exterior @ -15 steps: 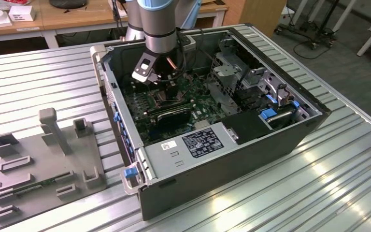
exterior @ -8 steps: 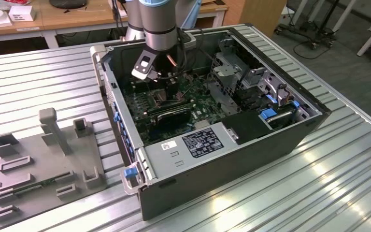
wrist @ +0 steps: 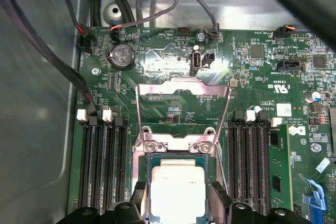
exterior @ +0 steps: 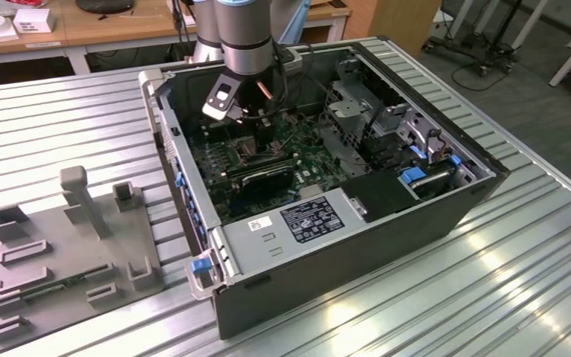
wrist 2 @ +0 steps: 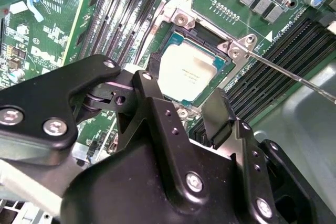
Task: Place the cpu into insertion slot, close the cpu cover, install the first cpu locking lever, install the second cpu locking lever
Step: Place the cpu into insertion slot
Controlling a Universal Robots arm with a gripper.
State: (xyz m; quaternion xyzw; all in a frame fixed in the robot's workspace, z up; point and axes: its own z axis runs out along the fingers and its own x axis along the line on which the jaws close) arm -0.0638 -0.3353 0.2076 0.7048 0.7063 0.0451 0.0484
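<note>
Exterior view: your gripper (exterior: 259, 132) is deep inside the open computer case (exterior: 365, 245), low over the green board (exterior: 305, 141). Case walls hem it in on all sides. A grey fixture plate (exterior: 68, 253) lies well apart on the table (exterior: 523, 297).

Second wrist view: the cpu (wrist 2: 190, 72) lies flat in the insertion slot (wrist 2: 202, 34). The hand is released, fingers (wrist 2: 216, 109) spread. Memory slots (wrist 2: 131, 9) run on both flanks, and a thin lever rod (wrist 2: 294, 77) juts out sideways.

First wrist view: the cpu cover (wrist: 181, 85) stands open beyond the socket, with loose cables (wrist: 157, 3) behind it.
</note>
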